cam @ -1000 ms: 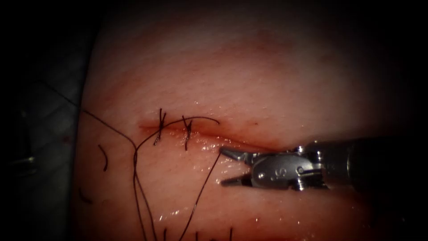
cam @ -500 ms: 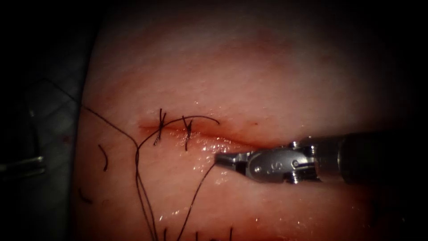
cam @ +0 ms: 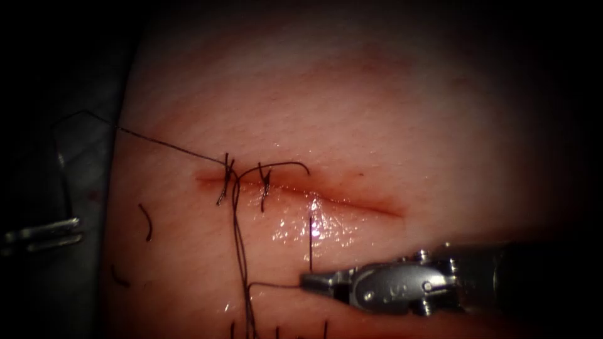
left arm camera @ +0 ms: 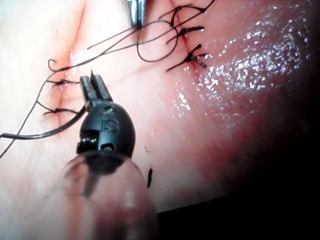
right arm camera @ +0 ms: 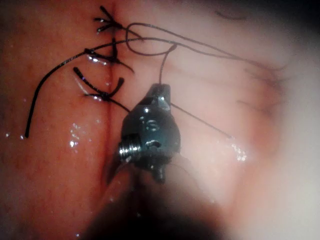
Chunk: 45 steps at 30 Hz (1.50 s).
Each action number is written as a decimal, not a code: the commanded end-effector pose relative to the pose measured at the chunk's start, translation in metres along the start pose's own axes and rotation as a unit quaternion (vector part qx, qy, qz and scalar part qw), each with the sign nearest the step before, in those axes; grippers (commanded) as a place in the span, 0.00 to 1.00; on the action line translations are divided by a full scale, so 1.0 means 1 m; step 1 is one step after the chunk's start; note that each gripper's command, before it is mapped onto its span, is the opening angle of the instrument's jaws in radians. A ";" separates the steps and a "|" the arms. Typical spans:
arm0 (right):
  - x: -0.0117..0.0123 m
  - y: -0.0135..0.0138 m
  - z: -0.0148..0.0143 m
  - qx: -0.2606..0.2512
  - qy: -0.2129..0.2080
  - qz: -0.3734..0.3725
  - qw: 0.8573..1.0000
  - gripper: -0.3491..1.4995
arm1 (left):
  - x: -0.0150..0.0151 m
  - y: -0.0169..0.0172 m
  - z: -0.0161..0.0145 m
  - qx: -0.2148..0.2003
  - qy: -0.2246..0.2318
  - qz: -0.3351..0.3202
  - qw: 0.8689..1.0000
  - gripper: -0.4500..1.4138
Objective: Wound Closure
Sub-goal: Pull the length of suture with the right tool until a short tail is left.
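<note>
2 stitches (cam: 225, 179) cross the left end of the cut (cam: 352, 202), and the rest of it lies open toward the right, rimmed with red fluid (cam: 377, 210). The right tool (cam: 311, 280) sits low on the tissue (cam: 377, 113), below the cut, its fingers pinched together on the thread (cam: 237, 238). From that grip 1 strand goes straight up toward the cut, and another loops left, then climbs to the stitches. The right wrist view shows the same hold: the tool's tip (right arm camera: 160, 90) is closed, with thread leaving it on 2 sides. A further strand runs taut from the left stitch up and off the tissue's left edge, then bends down toward the left tool (cam: 78, 229), which waits well to the left of the cut. Up close, the left tool (left arm camera: 95, 80) points at the stitches; whether its fingers hold anything, I cannot tell. 2 short cut ends (cam: 146, 223) lie loose on the tissue, left of the cut. Where the needle is, I cannot tell.
</note>
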 end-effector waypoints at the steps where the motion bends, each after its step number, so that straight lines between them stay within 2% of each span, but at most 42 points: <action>1: 0.0016 -0.0026 0.0005 0.007 0.008 -0.003 1.000 0.00 | -0.0004 0.0003 0.0007 0.000 0.000 0.000 1.000 0.00; 4: 0.0042 -0.0058 0.0004 0.023 0.013 -0.012 1.000 0.00 | -0.0005 0.0003 0.0007 0.000 0.000 0.000 1.000 0.00; 11: 0.0079 -0.0110 0.0007 0.047 0.024 -0.025 0.998 0.00 | -0.0007 0.0000 0.0001 -0.003 0.001 0.000 1.000 0.00; 16: 0.0095 -0.0127 0.0011 0.056 0.028 -0.032 0.998 0.00 | -0.0007 -0.0002 -0.0002 -0.003 -0.001 0.000 1.000 0.00; 17: 0.0097 -0.0126 0.0012 0.056 0.028 -0.032 0.998 0.03 | -0.0007 -0.0002 -0.0002 -0.003 -0.001 0.000 1.000 0.00; 19: 0.0100 -0.0122 0.0011 0.054 0.030 -0.028 0.998 0.48 | -0.0007 -0.0002 -0.0004 -0.004 -0.001 0.003 1.000 0.00; 20: 0.0101 -0.0113 0.0008 0.045 0.033 -0.022 0.998 0.79 | -0.0008 -0.0004 -0.0007 -0.001 -0.008 0.006 1.000 0.00; 21: 0.0100 -0.0107 0.0004 0.033 0.028 -0.014 0.999 0.88 | -0.0009 -0.0005 -0.0009 -0.001 -0.014 0.009 1.000 0.00; 24: 0.0097 -0.0091 -0.0010 -0.010 0.013 -0.026 1.000 0.97 | -0.0012 -0.0011 -0.0020 0.013 -0.025 0.012 1.000 0.00; 27: 0.0088 -0.0071 -0.0039 -0.034 0.001 -0.039 0.999 0.98 | -0.0015 -0.0019 -0.0032 0.035 -0.038 0.017 0.999 0.00; 34: 0.0072 -0.0046 -0.0091 -0.061 -0.004 -0.033 0.998 0.98 | -0.0017 -0.0023 -0.0036 0.046 -0.046 0.021 0.998 0.00; 41: 0.0064 -0.0009 -0.0143 -0.084 0.040 -0.004 0.996 0.98 | -0.0020 -0.0023 -0.0031 0.048 -0.048 0.020 0.998 0.00; 45: 0.0066 0.0005 -0.0168 -0.085 0.047 0.005 0.995 0.98 | -0.0021 -0.0023 -0.0031 0.048 -0.048 0.020 0.998 0.00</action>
